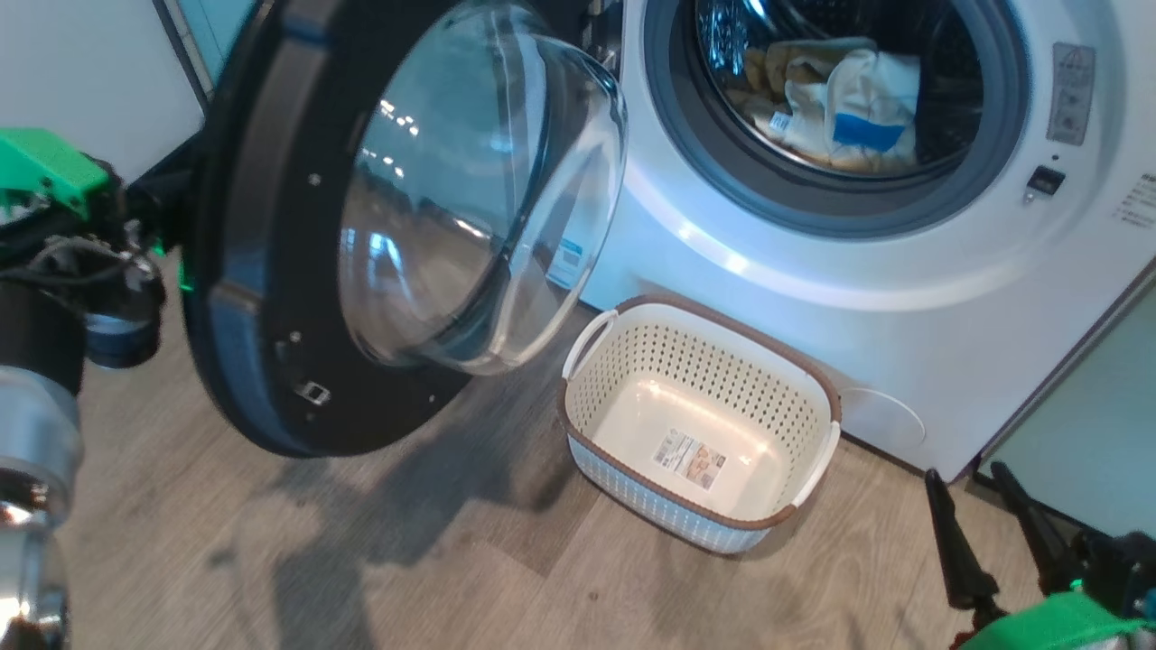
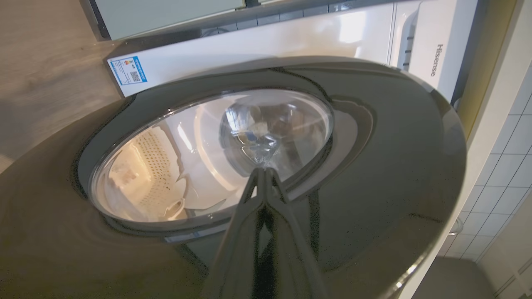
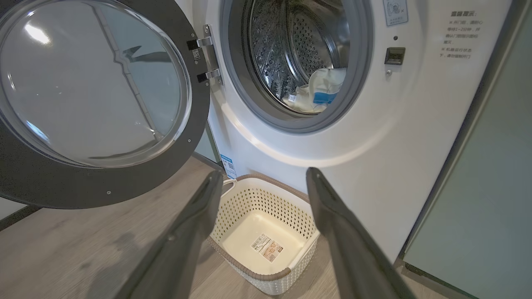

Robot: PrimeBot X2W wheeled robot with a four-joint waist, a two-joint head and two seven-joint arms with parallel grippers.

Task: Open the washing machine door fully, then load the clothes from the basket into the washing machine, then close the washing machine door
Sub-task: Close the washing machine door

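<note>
While the washing machine door (image 1: 262, 298) is hanging wide beside the basket (image 1: 704, 312), your left end effector (image 2: 262, 171) is sitting shut at its glass (image 2: 199, 137), your right end effector (image 3: 264, 172) gaping empty, clothes (image 1: 849, 108) half-hidden in the drum (image 3: 291, 45).

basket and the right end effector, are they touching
Apart. The head view shows a strip of bare floor between the basket and the open right end effector, which sits off to the basket's right.
</note>
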